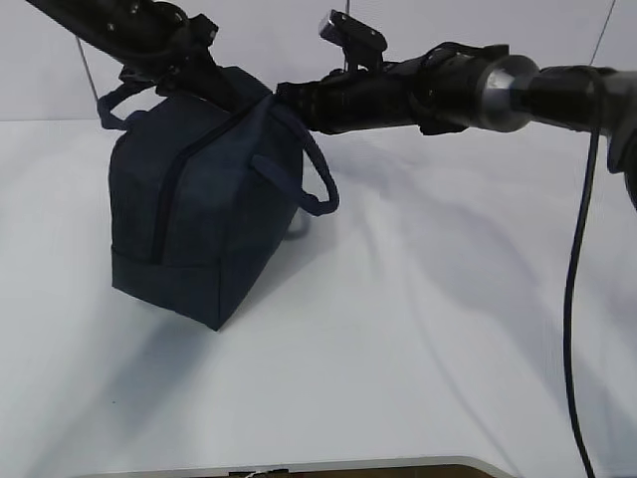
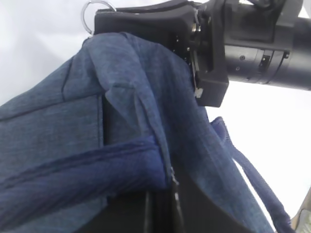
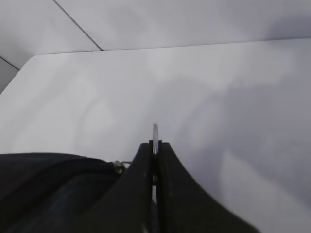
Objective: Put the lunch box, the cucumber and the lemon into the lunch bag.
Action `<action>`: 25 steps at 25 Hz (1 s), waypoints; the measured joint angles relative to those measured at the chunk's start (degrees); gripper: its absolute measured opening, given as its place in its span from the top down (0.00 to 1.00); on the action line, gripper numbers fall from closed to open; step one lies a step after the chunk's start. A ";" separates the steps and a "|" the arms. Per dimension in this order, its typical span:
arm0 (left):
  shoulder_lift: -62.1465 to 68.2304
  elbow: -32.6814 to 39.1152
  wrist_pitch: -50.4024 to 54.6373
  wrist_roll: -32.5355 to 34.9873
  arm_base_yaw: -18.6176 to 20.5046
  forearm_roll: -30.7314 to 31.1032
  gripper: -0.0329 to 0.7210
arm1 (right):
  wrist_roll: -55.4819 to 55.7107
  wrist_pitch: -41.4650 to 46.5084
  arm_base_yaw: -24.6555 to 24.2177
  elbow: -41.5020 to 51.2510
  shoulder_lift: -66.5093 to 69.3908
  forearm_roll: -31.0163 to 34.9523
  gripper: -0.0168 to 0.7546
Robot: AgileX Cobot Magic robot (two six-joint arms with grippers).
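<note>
The dark navy lunch bag (image 1: 204, 214) stands on the white table, slightly tilted, with its zipper line running down its left face. My left gripper (image 1: 224, 95) is at the bag's top and is shut on a fold of the bag fabric (image 2: 146, 160). My right gripper (image 1: 283, 98) meets the bag's top from the right and is shut on the round metal ring pull (image 3: 155, 132). That ring also shows in the left wrist view (image 2: 97, 14). The lunch box, the cucumber and the lemon are out of view.
The white table (image 1: 428, 329) stretches to the right and front of the bag. One loop handle (image 1: 320, 184) hangs off the bag's right side. A black cable (image 1: 572, 299) hangs down at the far right.
</note>
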 joint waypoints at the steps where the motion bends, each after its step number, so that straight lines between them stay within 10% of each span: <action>1: 0.00 -0.03 0.33 0.00 0.00 0.17 0.97 | 0.00 -0.12 0.00 0.00 0.11 0.00 0.97; 25: 0.60 -0.58 2.76 0.00 0.00 1.66 0.97 | -0.46 -3.04 0.00 -0.22 2.34 0.83 0.97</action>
